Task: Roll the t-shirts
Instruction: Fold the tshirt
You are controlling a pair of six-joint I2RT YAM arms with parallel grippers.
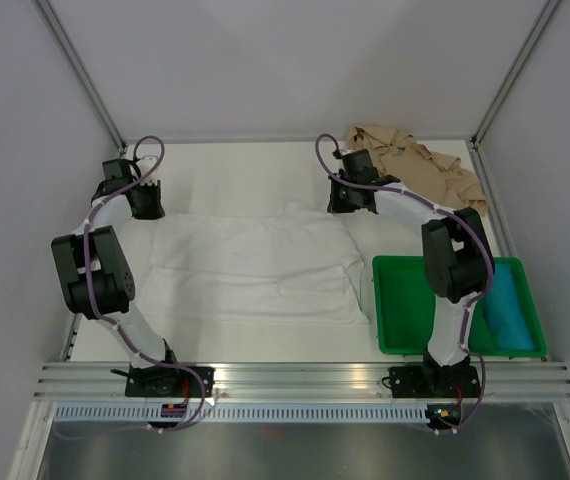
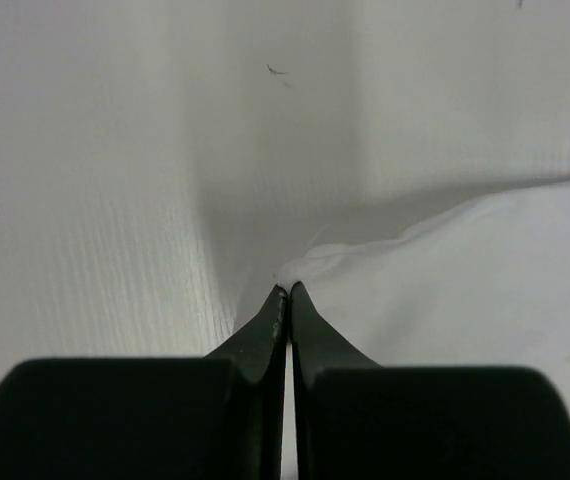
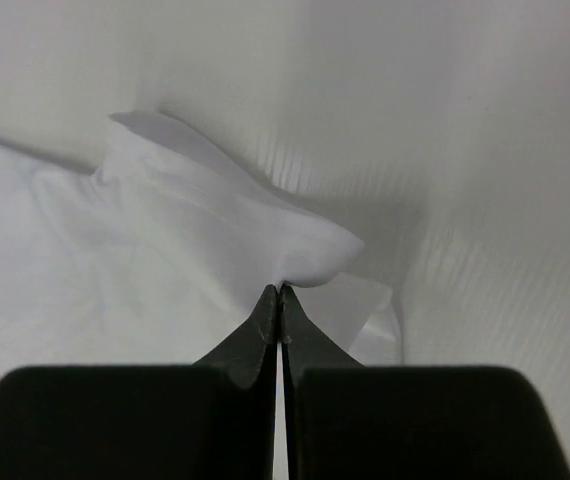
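Both my jaws pinched on the white t-shirt's far corners

My left gripper (image 2: 286, 289) sits at about ten o'clock on the table (image 1: 265, 160), its jaws closed tight on a peak of the white t-shirt (image 1: 255, 262). The cloth lifts to the fingertips in the left wrist view. The shirt lies spread flat across the middle of the table, between my two arms. My right gripper (image 3: 279, 288), at about one o'clock of that shirt, is likewise clamped on a bunched fold of it (no gap shows between the fingers). The tan t-shirt (image 1: 415, 165) is crumpled in the far corner at one o'clock, just beyond my right wrist. The green tray (image 1: 377, 300) sits at four o'clock, holding a teal cloth (image 1: 505, 310).
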